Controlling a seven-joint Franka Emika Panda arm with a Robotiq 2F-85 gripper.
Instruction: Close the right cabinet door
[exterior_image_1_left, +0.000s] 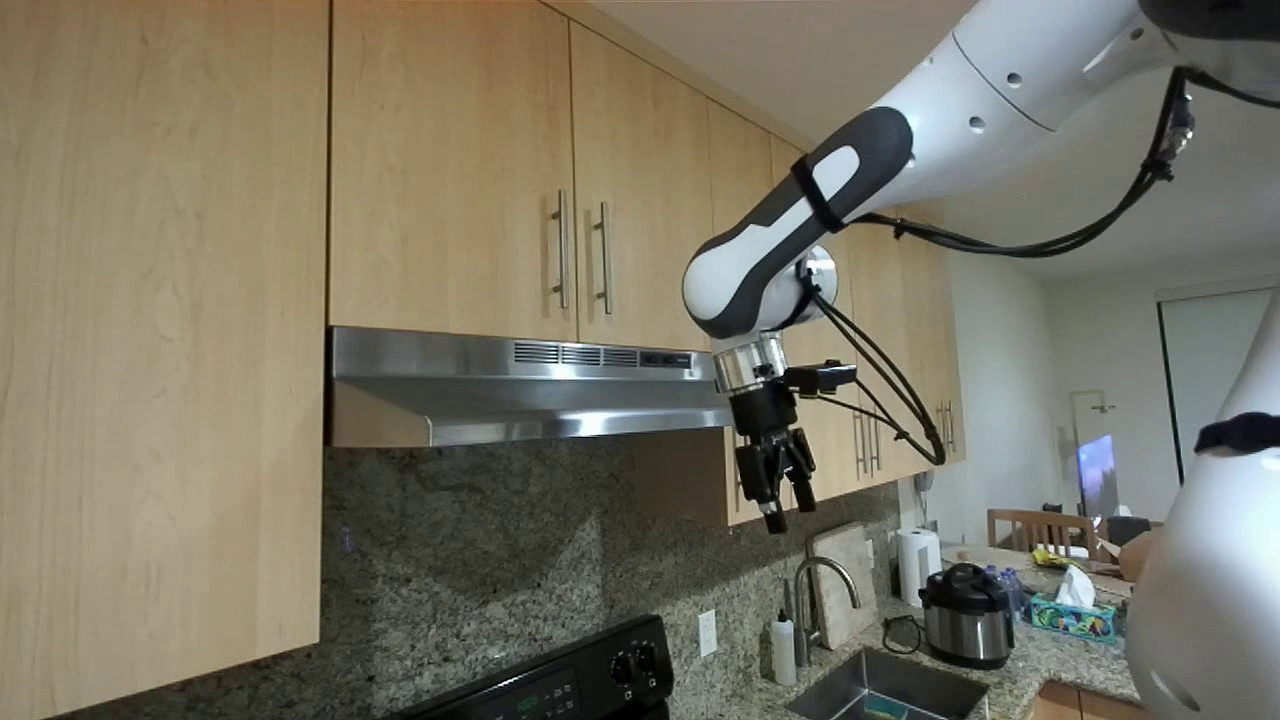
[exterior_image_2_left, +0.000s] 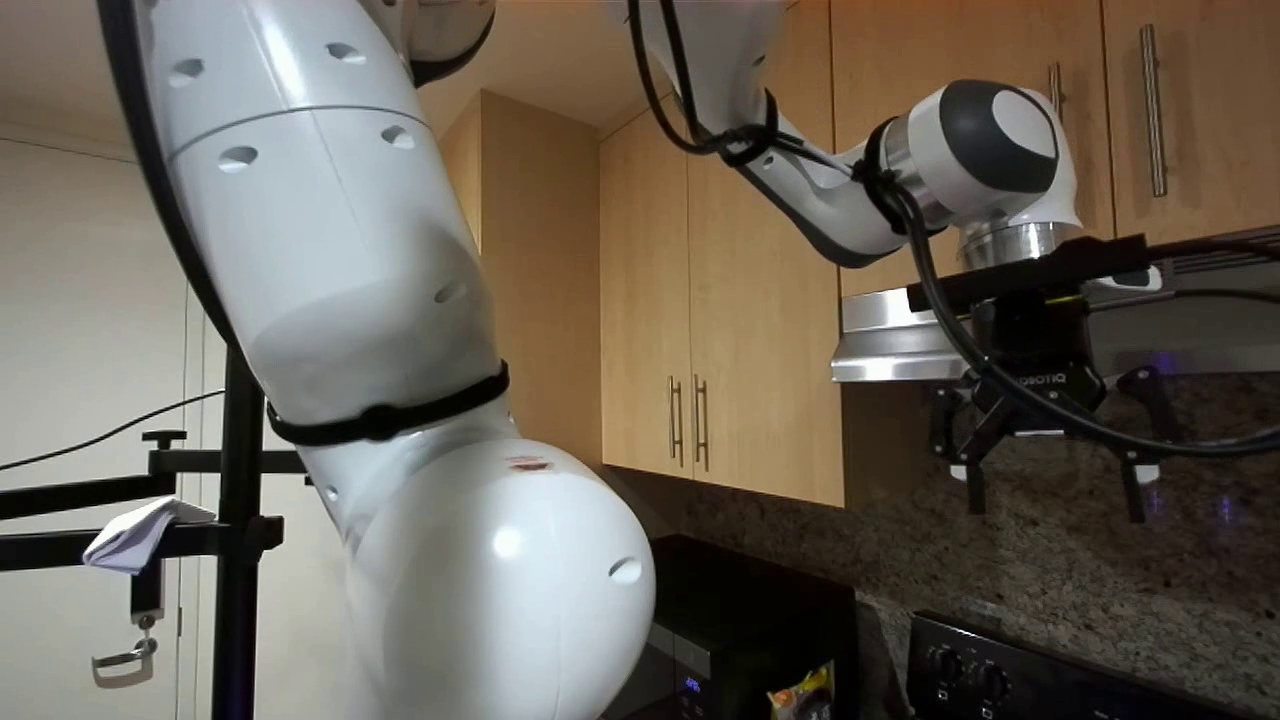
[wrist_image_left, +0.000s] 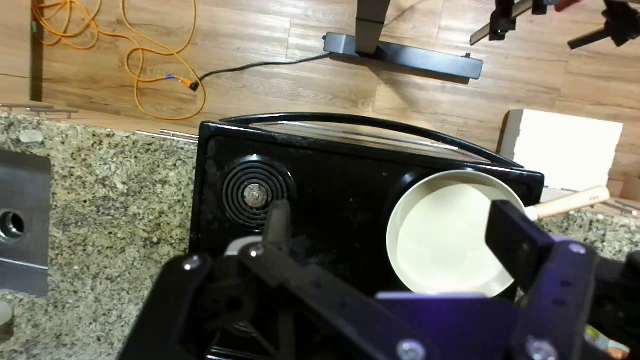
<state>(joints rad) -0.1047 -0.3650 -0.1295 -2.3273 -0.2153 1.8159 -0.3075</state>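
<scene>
The right cabinet door (exterior_image_1_left: 640, 150) is light maple with a slim silver bar handle along its left edge. It looks shut, flush with its twin (exterior_image_1_left: 450, 150); its inner face is hidden. The right cabinet door also shows in an exterior view (exterior_image_2_left: 1215, 110), cut off by the frame edge. It is out of view in the wrist view. My gripper (exterior_image_1_left: 790, 510) points down, below the level of the door and apart from it. Its fingers are spread with nothing between them in an exterior view (exterior_image_2_left: 1056, 495) and in the wrist view (wrist_image_left: 390, 217).
A steel range hood (exterior_image_1_left: 530, 385) sits under the short doors, close to my gripper. Longer maple doors (exterior_image_2_left: 765, 300) stand beside them. Below are the black stove (wrist_image_left: 340, 200), a cream pan (wrist_image_left: 445, 235) with a wooden handle, and the sink (wrist_image_left: 25, 190).
</scene>
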